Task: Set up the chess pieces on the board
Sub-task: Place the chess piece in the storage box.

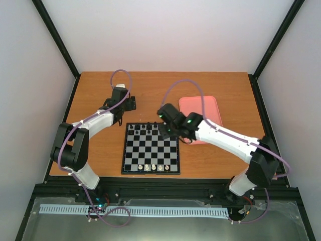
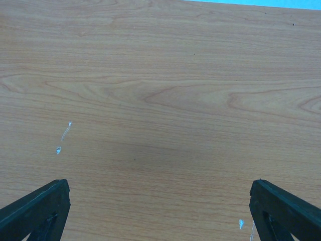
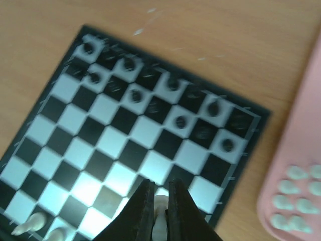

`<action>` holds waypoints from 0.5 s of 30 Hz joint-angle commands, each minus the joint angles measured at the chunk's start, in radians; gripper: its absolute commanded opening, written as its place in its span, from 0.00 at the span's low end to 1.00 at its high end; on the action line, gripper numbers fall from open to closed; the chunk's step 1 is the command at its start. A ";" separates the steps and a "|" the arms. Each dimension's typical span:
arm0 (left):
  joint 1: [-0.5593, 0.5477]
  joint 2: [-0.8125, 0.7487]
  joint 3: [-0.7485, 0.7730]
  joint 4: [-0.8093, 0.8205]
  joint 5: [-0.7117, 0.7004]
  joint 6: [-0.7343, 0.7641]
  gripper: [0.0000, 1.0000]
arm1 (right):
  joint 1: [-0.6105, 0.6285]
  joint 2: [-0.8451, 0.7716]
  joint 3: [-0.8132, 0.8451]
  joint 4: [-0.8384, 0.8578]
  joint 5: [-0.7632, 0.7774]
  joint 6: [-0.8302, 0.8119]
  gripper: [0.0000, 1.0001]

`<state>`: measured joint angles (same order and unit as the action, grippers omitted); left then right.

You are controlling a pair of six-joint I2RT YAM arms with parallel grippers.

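Five or so cream chess pieces (image 1: pixel 153 166) stand along the near edge of the chessboard (image 1: pixel 150 150), seen from above, with black pieces (image 1: pixel 143 129) lining its far rows and a pink tray (image 1: pixel 213 108) lying just beside its far right corner. The right fingers (image 1: pixel 165 132) hang over that same corner of the board, while the left fingers (image 1: pixel 129 104) sit well apart over the bare desk (image 1: pixel 95 90) beyond the board's far left corner. From the left wrist, the left fingers (image 2: pixel 37 208) are spread wide with nothing between them, only wood grain below. From the right wrist, blurred, the right fingers (image 3: pixel 143 211) are pressed nearly together, pinching a cream piece (image 3: pixel 160 215) above the squares near the board's right edge. It is clear of the board. More cream pieces (image 3: pixel 293 201) lie in the tray at the right. The pinch shows very little of so small a piece, so it could twist or drop if the grip is off-centre. A tilted release would likely topple it. If lowered too early, the wrist could also sweep the black pieces beneath it on the way to the near rows.
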<state>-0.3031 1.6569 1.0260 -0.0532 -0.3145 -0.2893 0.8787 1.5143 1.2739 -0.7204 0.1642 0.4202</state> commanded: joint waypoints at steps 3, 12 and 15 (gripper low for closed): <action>-0.002 -0.033 0.026 -0.008 -0.009 0.010 1.00 | 0.163 0.119 0.103 -0.023 0.000 -0.018 0.07; -0.002 -0.038 0.022 -0.003 -0.011 0.018 1.00 | 0.182 0.226 0.115 0.044 -0.099 -0.128 0.07; -0.002 -0.038 0.023 -0.007 -0.012 0.021 1.00 | 0.183 0.236 0.112 0.051 -0.110 -0.169 0.07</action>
<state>-0.3031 1.6478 1.0260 -0.0544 -0.3149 -0.2893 1.0557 1.7370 1.3682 -0.6964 0.0902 0.3275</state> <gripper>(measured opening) 0.998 0.079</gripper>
